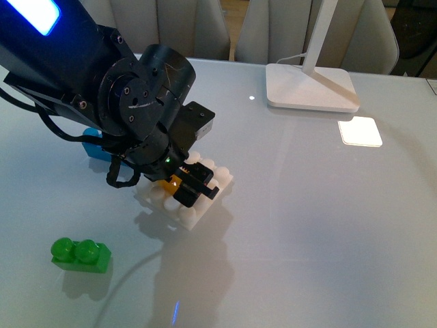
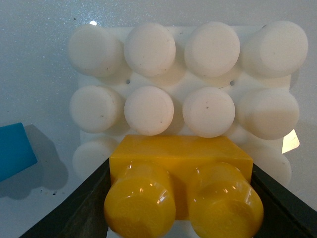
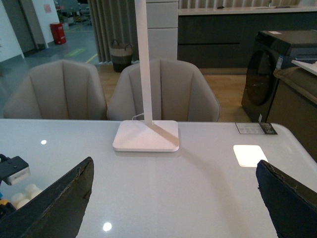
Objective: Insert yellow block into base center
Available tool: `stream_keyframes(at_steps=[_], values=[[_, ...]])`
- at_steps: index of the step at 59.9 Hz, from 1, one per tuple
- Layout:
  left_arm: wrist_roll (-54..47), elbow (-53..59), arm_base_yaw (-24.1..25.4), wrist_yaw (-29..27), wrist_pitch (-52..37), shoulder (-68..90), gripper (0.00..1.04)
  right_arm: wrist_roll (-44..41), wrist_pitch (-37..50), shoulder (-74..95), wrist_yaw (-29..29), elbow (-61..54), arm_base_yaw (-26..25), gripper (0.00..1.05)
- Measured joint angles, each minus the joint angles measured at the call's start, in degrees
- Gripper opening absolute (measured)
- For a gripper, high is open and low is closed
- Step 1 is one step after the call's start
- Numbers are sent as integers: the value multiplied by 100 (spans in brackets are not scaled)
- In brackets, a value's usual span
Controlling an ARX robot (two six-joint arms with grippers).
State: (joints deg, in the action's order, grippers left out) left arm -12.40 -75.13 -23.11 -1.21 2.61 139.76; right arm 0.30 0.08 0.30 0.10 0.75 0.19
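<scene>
My left gripper [image 1: 183,186] is opening around the yellow block [image 2: 181,186], whose two studs face the wrist camera between the black fingers [image 2: 81,210]. In the front view only a sliver of the yellow block [image 1: 168,183] shows under the gripper. It is directly over the base [image 1: 208,198], a white studded plate; in the left wrist view the base [image 2: 188,84] fills the frame behind the block, which covers its nearer rows. Whether block and base touch cannot be told. My right gripper [image 3: 173,198] stands open above bare table, far from both.
A green two-stud brick [image 1: 80,254] lies at the front left. A blue brick [image 1: 95,145] sits behind the left arm, its corner also in the left wrist view [image 2: 15,148]. The white lamp foot [image 1: 311,87] stands at the back right, with chairs [image 3: 163,91] beyond the table.
</scene>
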Motion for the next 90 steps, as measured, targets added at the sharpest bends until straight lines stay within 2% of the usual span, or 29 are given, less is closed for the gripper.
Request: stream_keyframes(at_steps=[6,8,21,44,66,73,81,82,84,86,90], values=[[4,0,13,35,0,0,63,0,0,0,0,0,0,96],[13,0,22,33,0,0,66,0,0,0,0,0,0,96],[22,2,136,7,85,-68,99,0,0,0,0,0,0,96],[26,767,544,184,553,-1005,97,0,0,0,0,0,0,96],[610,1589,815,898,481,-2514,97,0,0,0,0,0,0,96],[531,2168,1279,1235,-17,-3401,97,0,0,0,2,0,0,96],[479,2855,2645,2155,-234,-5093,97,0,0,0,0,0,0,96],[531,2927,2732,2057,-374,-5187,97,0,0,0,2,0,0,96],[745,3423,2802,1261,-1891,-5335,88,0,0,0,4,0,0,96],[876,3797,2804,879,-2879,-5381,83,0,0,0,-9,0,0,96],[1040,4533,2752,529,-4468,-5427,72,0,0,0,-11,0,0,96]])
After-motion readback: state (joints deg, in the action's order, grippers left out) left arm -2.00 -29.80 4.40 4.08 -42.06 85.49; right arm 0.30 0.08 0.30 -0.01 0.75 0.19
